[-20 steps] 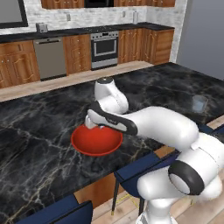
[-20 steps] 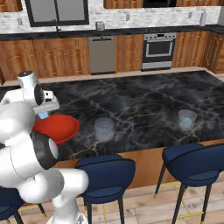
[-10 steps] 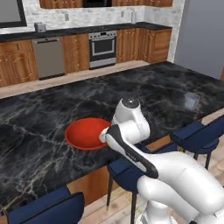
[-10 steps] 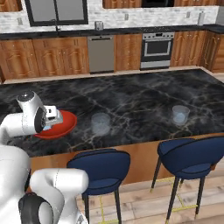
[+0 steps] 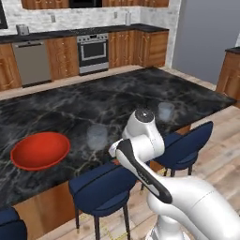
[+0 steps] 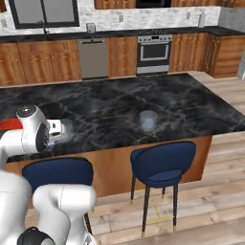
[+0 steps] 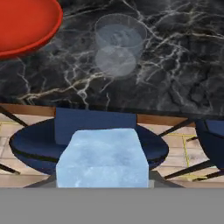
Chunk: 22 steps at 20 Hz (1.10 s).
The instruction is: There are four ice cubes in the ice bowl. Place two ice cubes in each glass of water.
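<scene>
Now an ice cube (image 7: 103,158) sits large at the claw's tip, apparently held, over a blue stool (image 7: 87,140).

Finger tips are hidden, so the grip cannot be confirmed. On the dark marble worktop (image 5: 112,101) stand the red ice bowl (image 5: 40,150), a near glass of water (image 5: 97,136) and a farther glass (image 5: 165,111).

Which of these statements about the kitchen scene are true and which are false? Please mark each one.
1. An ice cube sits at the gripper in the hand view. True.
2. The red bowl stands on a stool. False: it stands on the dark marble counter.
3. Two glasses stand on the counter. True.
4. The stools are red. False: they are dark blue.
</scene>
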{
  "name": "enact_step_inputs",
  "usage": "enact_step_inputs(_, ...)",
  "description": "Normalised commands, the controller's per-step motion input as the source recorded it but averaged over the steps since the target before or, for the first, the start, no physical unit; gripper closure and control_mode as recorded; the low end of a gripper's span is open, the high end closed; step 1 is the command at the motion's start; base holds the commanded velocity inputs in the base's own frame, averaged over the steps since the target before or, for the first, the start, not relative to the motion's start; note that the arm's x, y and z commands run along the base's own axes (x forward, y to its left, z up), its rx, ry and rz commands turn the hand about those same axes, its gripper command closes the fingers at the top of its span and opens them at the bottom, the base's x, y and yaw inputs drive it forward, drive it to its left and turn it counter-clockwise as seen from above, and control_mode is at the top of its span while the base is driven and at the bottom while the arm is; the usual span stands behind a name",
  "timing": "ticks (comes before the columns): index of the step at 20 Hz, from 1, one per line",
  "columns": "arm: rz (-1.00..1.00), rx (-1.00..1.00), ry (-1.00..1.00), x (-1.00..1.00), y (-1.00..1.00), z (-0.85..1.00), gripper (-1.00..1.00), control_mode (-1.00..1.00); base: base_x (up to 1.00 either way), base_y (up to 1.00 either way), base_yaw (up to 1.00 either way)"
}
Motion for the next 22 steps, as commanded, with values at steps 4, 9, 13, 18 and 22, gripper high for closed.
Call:
enact_step_inputs(4,0.0,0.0,0.0,0.0,0.0,0.0,1.0,1.0,0.64,-1.0,0.0)
enact_step_inputs(9,0.0,0.0,0.0,0.0,0.0,0.0,1.0,1.0,0.23,-1.0,0.0)
enact_step_inputs(13,0.0,0.0,0.0,0.0,0.0,0.0,1.0,1.0,0.24,-1.0,0.0)
enact_step_inputs(18,0.0,0.0,0.0,0.0,0.0,0.0,1.0,1.0,0.07,-1.0,0.0)
enact_step_inputs(22,0.0,0.0,0.0,0.0,0.0,0.0,1.0,1.0,0.05,-1.0,0.0)
